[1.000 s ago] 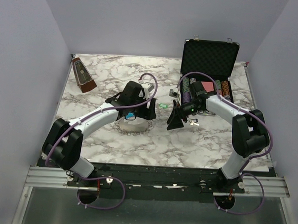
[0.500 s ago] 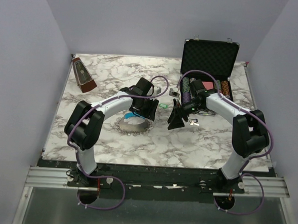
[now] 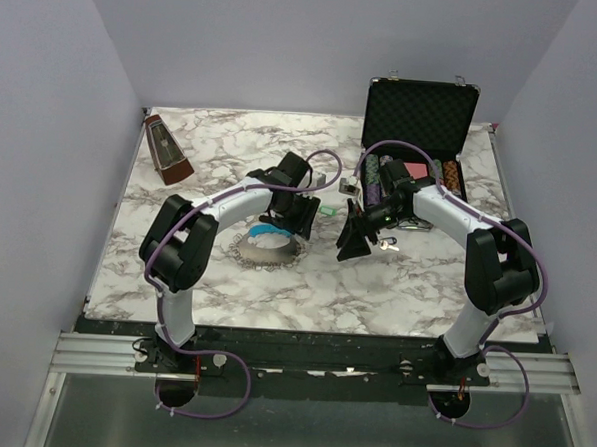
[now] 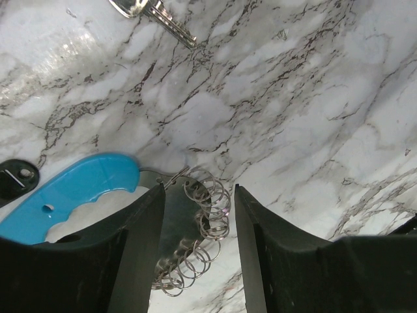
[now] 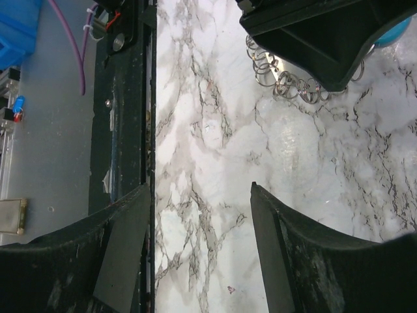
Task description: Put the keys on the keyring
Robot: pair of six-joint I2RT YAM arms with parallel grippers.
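The left end effector [image 4: 199,195] hangs released over the keyring [image 4: 203,218] on the tabletop [image 4: 306,98], its fingers [image 4: 140,261] straddling the wire coils beside the blue section [image 4: 71,195]. The right end effector [image 5: 200,195] is also released, with silver keys [image 3: 387,245] lying just right of it.

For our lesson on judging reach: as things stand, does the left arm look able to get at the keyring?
Probably yes. The left gripper hangs right over the keyring, jaws open, with its wire links showing between them and nothing lying across the gap.
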